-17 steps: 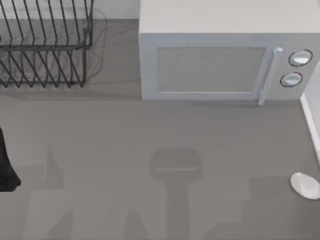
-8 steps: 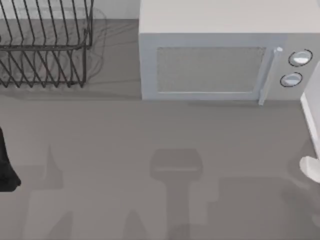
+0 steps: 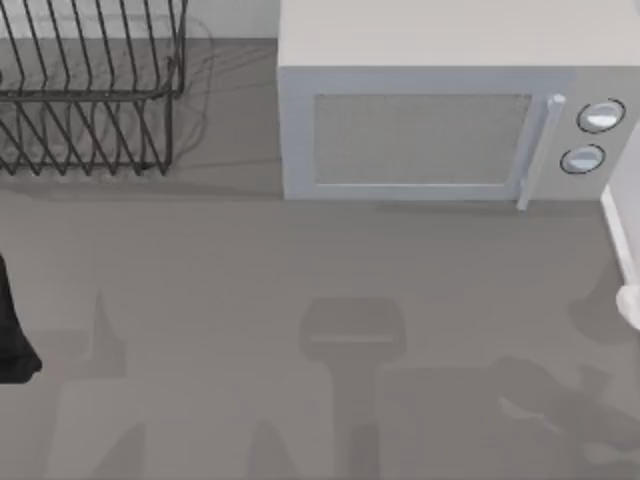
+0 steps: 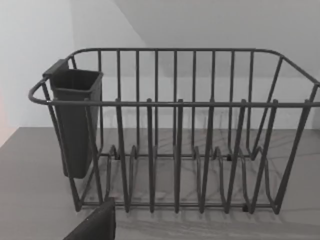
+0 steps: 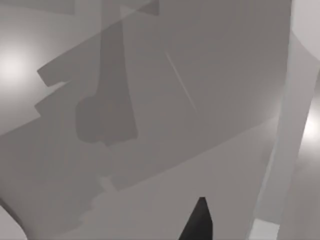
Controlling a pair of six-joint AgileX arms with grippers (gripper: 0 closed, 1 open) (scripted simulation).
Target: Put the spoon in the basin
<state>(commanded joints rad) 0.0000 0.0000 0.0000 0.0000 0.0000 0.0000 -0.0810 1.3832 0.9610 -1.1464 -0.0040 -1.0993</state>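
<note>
spoon (image 3: 630,304) shifted farther right, now at table's (image 3: 300,260) edge

The top view looks down at a slant on the grey bench (image 3: 300,260) from well above, taking in a wire dish rack (image 3: 90,100) at upper left and a microwave (image 3: 440,120) along the far edge. The left wrist view sits low and close, facing the dish rack (image 4: 175,130) side-on, so both views share it. The right wrist view looks down steeply at the bench surface (image 5: 150,100).
</note>
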